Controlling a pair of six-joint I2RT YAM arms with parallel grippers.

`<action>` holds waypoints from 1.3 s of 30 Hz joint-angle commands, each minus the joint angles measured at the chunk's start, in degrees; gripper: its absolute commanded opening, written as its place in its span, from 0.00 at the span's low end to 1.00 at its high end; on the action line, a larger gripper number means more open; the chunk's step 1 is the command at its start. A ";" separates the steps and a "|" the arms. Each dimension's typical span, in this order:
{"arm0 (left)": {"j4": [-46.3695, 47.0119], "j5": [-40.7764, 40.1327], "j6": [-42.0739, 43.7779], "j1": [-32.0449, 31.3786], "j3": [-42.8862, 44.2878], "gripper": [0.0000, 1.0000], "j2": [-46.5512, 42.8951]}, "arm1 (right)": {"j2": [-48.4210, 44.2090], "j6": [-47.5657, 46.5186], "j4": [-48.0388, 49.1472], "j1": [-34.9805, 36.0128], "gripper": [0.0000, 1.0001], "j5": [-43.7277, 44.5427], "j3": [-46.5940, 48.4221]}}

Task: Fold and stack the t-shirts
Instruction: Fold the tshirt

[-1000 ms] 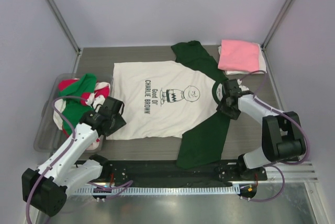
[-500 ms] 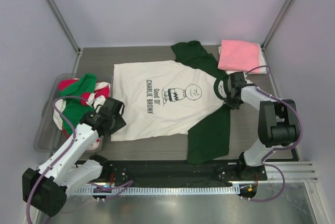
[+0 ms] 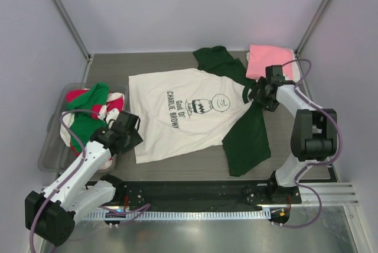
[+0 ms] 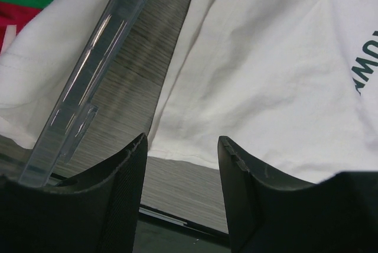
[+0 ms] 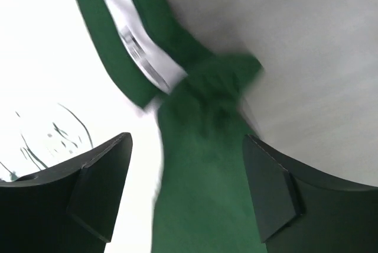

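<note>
Pale lavender walls (image 3: pixel 189 10) box in a grey wood-grain counter (image 3: pixel 177 64), seen from above with two white robot arms bolted at the 6 o'clock edge. A cream-white t-shirt (image 3: pixel 183 123) with dark green sleeves and a black cartoon print lies spread flat at the centre. Its long axis runs roughly from 9 to 3 o'clock: the hem (image 3: pixel 134 117) faces 9 and the green collar (image 3: pixel 245 96) faces 3. One sleeve (image 3: pixel 215 61) points to 12 and the other (image 3: pixel 245 140) trails towards 5.

The right tool (image 3: pixel 260 94) sits at the collar, so the shirt's body lies at its 9 o'clock. Its wrist view is smeared with blur. The fingers stand wide apart, with bunched green cloth in the gap but nothing clamped between them (whether a fingertip presses on the cloth cannot be told).

The left tool (image 3: pixel 127 135) hangs just beside the near hem corner, with the shirt stretching away towards its 2 o'clock. Its fingers are parted and hold nothing; the gap shows bare counter and the hem edge.

A clear plastic tub (image 3: pixel 50 146) at 9 o'clock holds red and green t-shirts (image 3: pixel 88 108). A folded pink t-shirt (image 3: pixel 269 62) lies at 1 o'clock.

Folding probably turns on that 9-to-3 axis, with the right arm nearer the collar end and the left arm nearer the hem.
</note>
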 commanded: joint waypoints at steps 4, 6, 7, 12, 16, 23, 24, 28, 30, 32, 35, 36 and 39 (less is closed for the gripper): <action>2.31 1.90 -2.38 -0.14 -3.15 0.51 -3.07 | -23.73 6.61 -9.81 0.12 0.82 9.06 -15.58; 2.13 2.00 -3.52 -0.58 -3.86 0.48 -2.37 | -28.66 9.59 -11.05 0.12 0.81 11.16 -22.00; 1.61 1.56 -4.22 -1.02 -4.03 0.48 -1.32 | -33.21 10.48 -12.80 0.12 0.80 11.70 -25.32; 1.52 1.55 -9.32 -5.93 -7.19 0.51 2.20 | -40.98 13.39 -14.48 0.12 0.80 10.48 -31.07; 3.79 1.21 -13.01 -8.58 -10.36 0.55 3.17 | -42.05 16.89 -15.89 0.12 0.81 7.93 -31.68; 8.81 -3.01 -13.72 -8.93 -12.21 0.57 7.03 | -35.29 20.15 -17.65 3.63 0.93 9.77 -33.96; 9.33 -2.84 -13.72 -8.93 -12.04 0.56 7.83 | -34.58 20.68 -17.82 3.72 0.93 9.77 -34.32; 13.37 -1.44 -13.37 -8.93 -12.74 0.47 12.83 | -36.85 20.94 -17.12 4.34 0.93 8.89 -36.34; 15.30 -1.17 -13.02 -8.93 -13.44 0.33 13.81 | -39.22 22.61 -17.64 4.43 0.93 8.89 -36.61; 15.93 -0.82 -12.41 -8.93 -13.18 0.13 13.64 | -40.28 23.23 -18.17 4.51 0.93 8.72 -36.34; 15.58 -3.08 -11.09 -8.76 -10.99 0.01 11.45 | -40.90 23.93 -19.93 5.65 0.95 9.06 -35.12; 13.84 -4.23 -10.39 -8.58 -9.94 0.00 11.00 | -40.73 24.11 -20.98 6.01 0.95 9.15 -34.68; 12.16 -5.56 -7.50 -6.13 -6.59 0.00 9.95 | -38.98 24.64 -21.43 7.06 0.94 5.66 -34.32</action>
